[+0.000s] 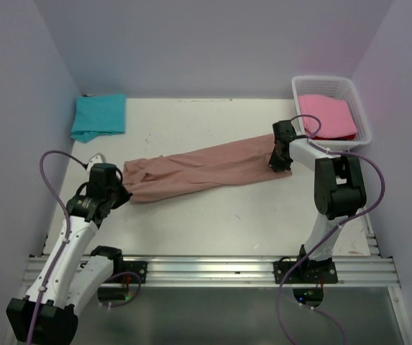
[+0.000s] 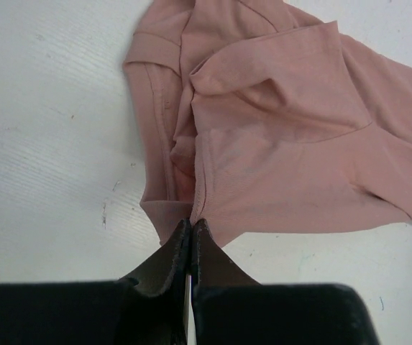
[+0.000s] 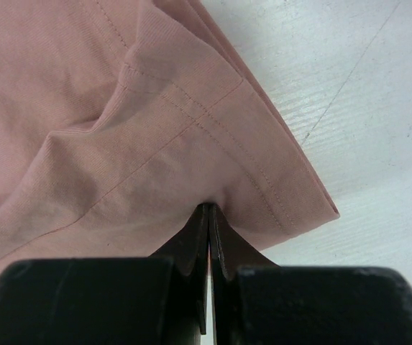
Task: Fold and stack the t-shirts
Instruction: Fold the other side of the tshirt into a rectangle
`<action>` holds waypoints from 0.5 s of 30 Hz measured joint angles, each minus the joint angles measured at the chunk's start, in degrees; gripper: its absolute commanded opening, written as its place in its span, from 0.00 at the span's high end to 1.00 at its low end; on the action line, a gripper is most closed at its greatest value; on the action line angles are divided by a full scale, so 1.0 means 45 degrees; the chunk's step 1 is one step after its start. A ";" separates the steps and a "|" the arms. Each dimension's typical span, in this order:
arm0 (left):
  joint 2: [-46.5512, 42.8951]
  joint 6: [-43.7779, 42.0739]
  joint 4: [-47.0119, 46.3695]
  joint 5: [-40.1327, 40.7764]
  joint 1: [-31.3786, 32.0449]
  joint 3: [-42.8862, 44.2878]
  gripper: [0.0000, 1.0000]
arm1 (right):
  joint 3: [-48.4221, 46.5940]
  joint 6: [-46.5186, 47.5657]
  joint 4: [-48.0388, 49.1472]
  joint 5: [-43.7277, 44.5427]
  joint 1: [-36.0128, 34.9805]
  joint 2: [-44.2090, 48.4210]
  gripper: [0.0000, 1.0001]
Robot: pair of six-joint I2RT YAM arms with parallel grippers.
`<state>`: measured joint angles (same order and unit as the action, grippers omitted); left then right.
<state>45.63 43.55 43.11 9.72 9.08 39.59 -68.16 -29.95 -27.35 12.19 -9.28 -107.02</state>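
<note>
Your left claw (image 2: 191, 228) and right claw (image 3: 209, 213) both clenched on salmon shirt (image 1: 206, 171) edges. Shirt stretched mid-worktop (image 1: 220, 215), teal shirt (image 1: 99, 117) well apart.

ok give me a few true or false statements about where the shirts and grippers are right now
1. The left gripper and right gripper are each shut on the salmon-brown t-shirt. True.
2. The pink t-shirt lies in the white basket. True.
3. The teal t-shirt is stacked on the pink one. False: it lies alone at the far left corner of the table.
4. The salmon-brown t-shirt is folded into a neat square. False: it is stretched in a long band between the grippers.
</note>
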 measured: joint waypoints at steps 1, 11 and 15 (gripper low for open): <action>-0.0146 0.0092 0.0180 -0.0010 -0.0005 0.0068 1.00 | -0.0024 0.0000 -0.0024 0.0000 0.0000 -0.0024 1.00; -0.1880 0.0636 0.1797 -0.0369 0.0000 0.0389 1.00 | -0.0228 -0.0005 -0.0209 0.0015 0.0000 -0.0146 1.00; -0.2667 0.0661 0.2166 -0.1141 -0.0005 0.0393 1.00 | -0.0301 -0.0005 -0.0262 0.0019 0.0000 -0.0204 1.00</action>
<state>33.63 46.52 52.86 4.58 9.06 41.36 -69.52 -29.98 -28.53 12.27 -9.28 -107.94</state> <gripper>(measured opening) 0.013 0.008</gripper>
